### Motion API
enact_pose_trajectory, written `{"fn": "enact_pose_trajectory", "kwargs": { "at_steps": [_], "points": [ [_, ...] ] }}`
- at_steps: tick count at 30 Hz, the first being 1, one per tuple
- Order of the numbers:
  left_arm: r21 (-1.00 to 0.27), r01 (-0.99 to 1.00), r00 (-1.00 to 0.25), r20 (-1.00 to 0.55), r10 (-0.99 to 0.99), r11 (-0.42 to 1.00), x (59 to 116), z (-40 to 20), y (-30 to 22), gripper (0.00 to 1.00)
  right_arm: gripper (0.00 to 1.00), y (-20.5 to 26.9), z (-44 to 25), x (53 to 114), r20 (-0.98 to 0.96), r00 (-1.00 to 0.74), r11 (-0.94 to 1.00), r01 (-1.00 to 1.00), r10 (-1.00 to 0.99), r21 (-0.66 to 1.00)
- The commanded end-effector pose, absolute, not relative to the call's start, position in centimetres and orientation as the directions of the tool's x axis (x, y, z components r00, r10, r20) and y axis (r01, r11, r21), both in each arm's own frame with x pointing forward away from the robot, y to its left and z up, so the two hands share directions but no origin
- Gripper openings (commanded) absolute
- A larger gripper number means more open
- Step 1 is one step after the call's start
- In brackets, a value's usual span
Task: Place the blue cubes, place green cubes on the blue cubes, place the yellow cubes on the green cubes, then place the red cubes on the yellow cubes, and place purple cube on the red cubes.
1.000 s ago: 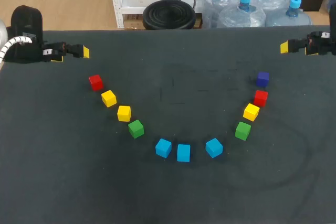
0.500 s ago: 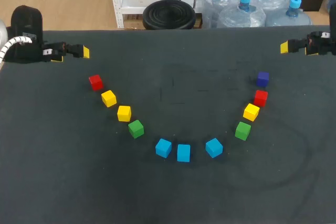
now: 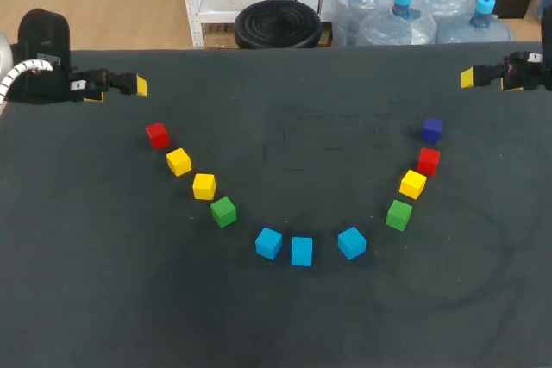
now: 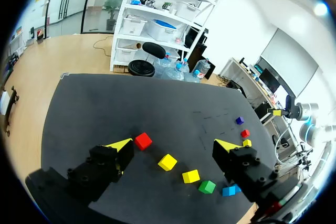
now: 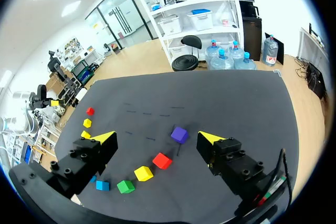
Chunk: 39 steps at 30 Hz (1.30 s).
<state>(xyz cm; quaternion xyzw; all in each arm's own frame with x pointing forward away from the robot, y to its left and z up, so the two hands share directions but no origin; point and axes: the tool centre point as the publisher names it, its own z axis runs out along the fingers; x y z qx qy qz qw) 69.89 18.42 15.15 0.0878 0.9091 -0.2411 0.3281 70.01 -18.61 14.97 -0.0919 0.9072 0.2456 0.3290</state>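
On the table (image 3: pixel 285 84): blue cubes (image 3: pixel 301 251) sit at the base of a U-shaped row, purple cube (image 3: pixel 432 129) at its right tip.
Left gripper (image 4: pixel 174 144): wide, empty, far-left corner.
Right gripper (image 5: pixel 157 137): wide, empty, far-right corner.

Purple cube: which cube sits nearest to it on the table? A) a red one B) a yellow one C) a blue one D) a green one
A: the purple cube lies at the right end of the arc, and a red cube is next in line.
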Motion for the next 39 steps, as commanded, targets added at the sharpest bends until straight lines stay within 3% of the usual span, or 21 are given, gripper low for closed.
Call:
{"fn": "enact_pose_trajectory", "kwargs": {
  "at_steps": [1,11,15,20,28,39],
  "points": [
    [-0.384,0.322,-0.767,-0.642,0.0,0.865,69.9,15.0,18.5,1.0,1.0,-18.4,14.9,70.0,-0.64,-0.768,0.86,-0.349,-0.035,0.373],
    [-0.384,0.322,-0.767,-0.642,0.0,0.865,69.9,15.0,18.5,1.0,1.0,-15.3,17.4,68.0,-0.637,-0.661,0.721,-0.654,-0.397,0.229],
    [-0.384,0.322,-0.767,-0.642,0.0,0.865,69.9,15.0,18.5,1.0,1.0,-12.0,16.2,64.9,-0.509,-0.509,0.535,-0.838,-0.694,0.108],
    [-0.384,0.322,-0.767,-0.642,0.0,0.865,69.9,15.0,18.5,1.0,1.0,-9.5,14.6,61.6,-0.39,-0.32,0.333,-0.942,-0.863,0.037],
    [-0.384,0.322,-0.767,-0.642,0.0,0.865,69.9,15.0,18.5,1.0,1.0,-8.2,13.0,59.1,-0.27,-0.148,0.156,-0.988,-0.951,-0.007],
    [-0.384,0.322,-0.767,-0.642,0.0,0.865,69.9,15.0,18.5,1.0,1.0,-8.1,12.6,59.1,-0.266,-0.162,0.163,-0.986,-0.95,0.019]
  ]
}}
